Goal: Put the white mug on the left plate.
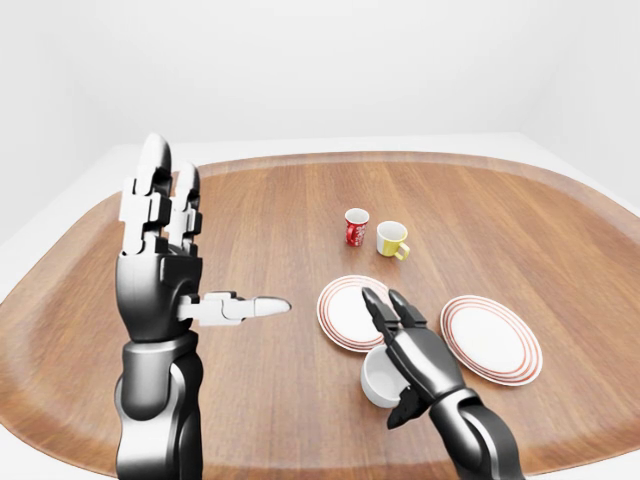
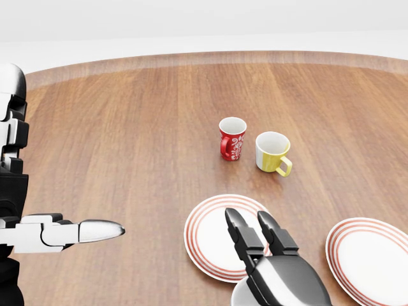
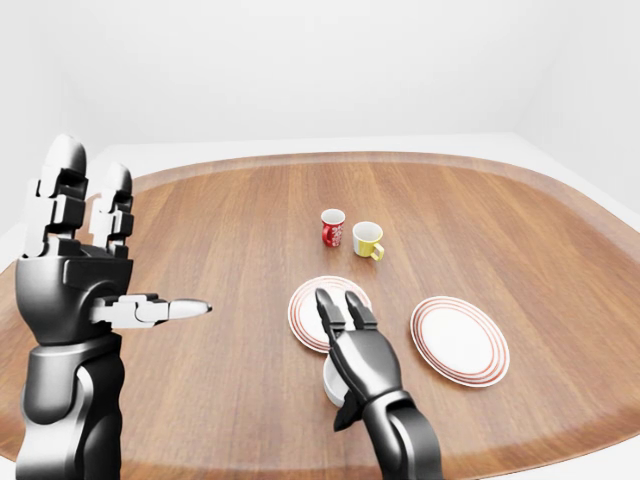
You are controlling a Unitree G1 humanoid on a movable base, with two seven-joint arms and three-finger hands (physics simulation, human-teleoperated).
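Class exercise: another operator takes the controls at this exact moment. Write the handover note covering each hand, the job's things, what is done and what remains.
Left hand: raised, fingers open, holding nothing.
Right hand: over the white mug, fingers extended; a closed grip cannot be confirmed.
Mug sits on the table just below the left plate, which is bare.
Done: reach to the mug.
Left: grasp, lift, set it on the left plate.

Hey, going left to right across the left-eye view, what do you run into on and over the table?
Left hand → left plate → red mug → yellow mug → right plate. Left out: the right hand and the white mug, which overlap each other and the left plate's span.
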